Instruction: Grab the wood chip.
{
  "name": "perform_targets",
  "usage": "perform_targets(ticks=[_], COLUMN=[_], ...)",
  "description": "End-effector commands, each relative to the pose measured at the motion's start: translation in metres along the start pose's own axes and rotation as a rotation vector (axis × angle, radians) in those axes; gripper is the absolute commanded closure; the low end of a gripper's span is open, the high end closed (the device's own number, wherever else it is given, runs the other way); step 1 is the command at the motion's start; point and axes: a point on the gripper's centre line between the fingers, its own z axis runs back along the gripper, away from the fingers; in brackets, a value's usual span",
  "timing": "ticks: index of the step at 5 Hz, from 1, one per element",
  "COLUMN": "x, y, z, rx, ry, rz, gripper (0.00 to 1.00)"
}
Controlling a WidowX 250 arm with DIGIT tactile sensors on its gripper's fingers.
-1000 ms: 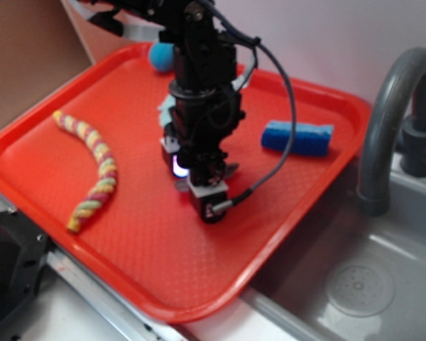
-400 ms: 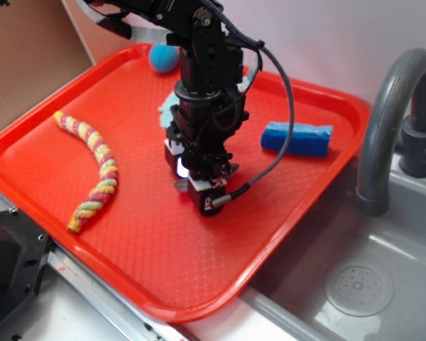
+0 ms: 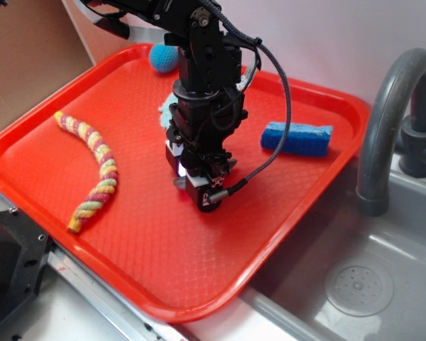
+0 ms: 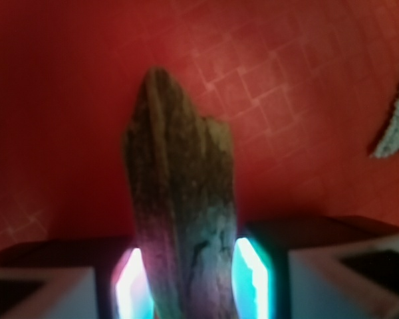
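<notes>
the end effector [image 3: 199, 186] hangs low over the middle of the red tray [image 3: 50, 153], pointing down, its fingers closed on the wood chip [image 4: 179, 212]. in the wrist view the chip stands between the two lit finger pads [image 4: 251, 276], pressed from both sides, its pointed tip reaching up over the tray's patterned floor. from the exterior view the chip is almost wholly hidden by the arm. taking the tray as landmark: the yellow-pink rope [image 3: 92, 167] lies curved on its left part, the blue sponge [image 3: 297, 138] near its right rim, a blue ball [image 3: 163, 58] at its far edge, and a pale blue cloth scrap [image 3: 167, 112] shows just behind the arm. a grey faucet [image 3: 387, 121] and sink [image 3: 358, 284] sit beyond the tray's right rim.
</notes>
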Motion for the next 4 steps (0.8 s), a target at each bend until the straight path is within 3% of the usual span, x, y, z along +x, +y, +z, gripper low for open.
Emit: perform_targets(ticks=[1, 2, 3, 4], x=[0.001, -0.004, -0.025, -0.055], y=[0.025, 0.051, 0.069, 0.088], z=[0.042, 0.082, 0.12, 0.149], rx=[0.041, 0.033, 0.047, -0.029], ry=[-0.1, -0.154, -0.224, -0.321], rz=[0.139, 0.216, 0.319, 0.398], gripper=[1.0, 1.0, 1.0, 1.0])
